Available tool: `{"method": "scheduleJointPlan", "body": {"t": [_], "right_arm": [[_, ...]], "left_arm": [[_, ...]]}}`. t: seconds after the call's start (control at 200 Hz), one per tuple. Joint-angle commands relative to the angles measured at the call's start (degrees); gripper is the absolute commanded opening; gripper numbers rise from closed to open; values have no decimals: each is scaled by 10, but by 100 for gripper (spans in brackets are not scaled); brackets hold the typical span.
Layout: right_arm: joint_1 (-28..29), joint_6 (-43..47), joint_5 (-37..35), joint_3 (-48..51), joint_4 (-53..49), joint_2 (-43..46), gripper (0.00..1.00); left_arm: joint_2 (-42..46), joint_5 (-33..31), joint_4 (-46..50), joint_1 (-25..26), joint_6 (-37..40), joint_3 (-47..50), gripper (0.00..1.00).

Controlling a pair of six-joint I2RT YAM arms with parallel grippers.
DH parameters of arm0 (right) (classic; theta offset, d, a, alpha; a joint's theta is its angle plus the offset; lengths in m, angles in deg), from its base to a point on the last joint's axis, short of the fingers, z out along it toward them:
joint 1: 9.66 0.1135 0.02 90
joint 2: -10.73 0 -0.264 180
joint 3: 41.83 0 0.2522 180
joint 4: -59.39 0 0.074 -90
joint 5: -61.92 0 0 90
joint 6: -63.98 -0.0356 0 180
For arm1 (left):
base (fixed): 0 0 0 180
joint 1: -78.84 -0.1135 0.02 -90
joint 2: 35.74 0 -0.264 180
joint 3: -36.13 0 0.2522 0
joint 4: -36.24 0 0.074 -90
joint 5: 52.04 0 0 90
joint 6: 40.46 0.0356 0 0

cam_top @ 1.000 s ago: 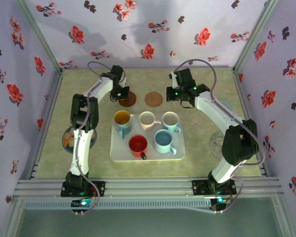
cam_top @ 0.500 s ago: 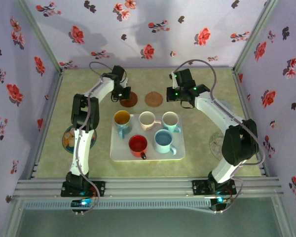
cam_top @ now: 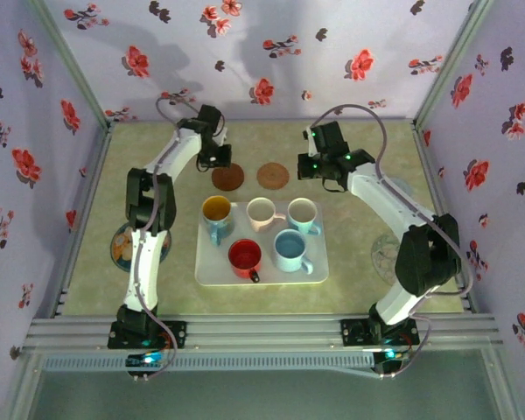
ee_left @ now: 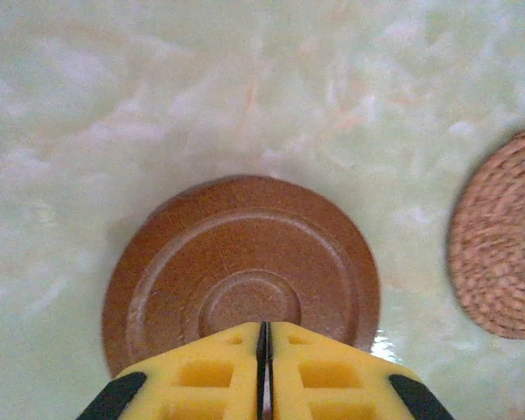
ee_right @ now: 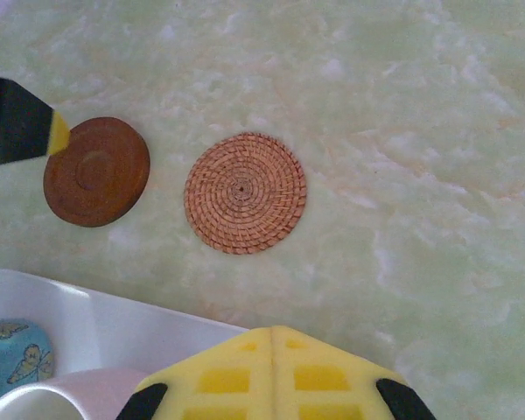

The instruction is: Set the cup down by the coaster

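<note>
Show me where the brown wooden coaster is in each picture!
Top camera: the wooden coaster is above the middle of the picture, a little to the left.
Left wrist camera: the wooden coaster is big, in the middle and low down.
Right wrist camera: the wooden coaster is on the left side, a bit above halfway.
Shared landmark: the woven coaster lies just to its right in all three.
</note>
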Motion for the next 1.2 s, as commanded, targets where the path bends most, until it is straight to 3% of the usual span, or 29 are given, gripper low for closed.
{"method": "scheduleJointPlan", "body": {"t": [0.0, 0.205, 0.405, 0.66, 0.75, 0.89, 1.195], "right_arm": [[-4, 13, -1, 6, -13, 29, 2], [-1, 19, 36, 23, -17, 66, 14], [14, 31, 64, 52, -25, 121, 36], [38, 11, 65, 122, -22, 201, 76], [46, 3, 72, 154, -13, 231, 99], [64, 0, 91, 193, -4, 267, 100], [129, -10, 131, 265, 59, 320, 100]], "left_arm": [[83, -29, 29, -3, -1, -23, 14], [208, -56, -1, -7, -27, 53, 21], [362, -99, -6, -12, -50, 185, 37], [552, -147, 29, -25, -79, 365, 72], [604, -156, 43, -32, -92, 426, 84], [653, -167, 76, -50, -120, 501, 99], [675, -148, 95, -67, -152, 636, 99]]}}
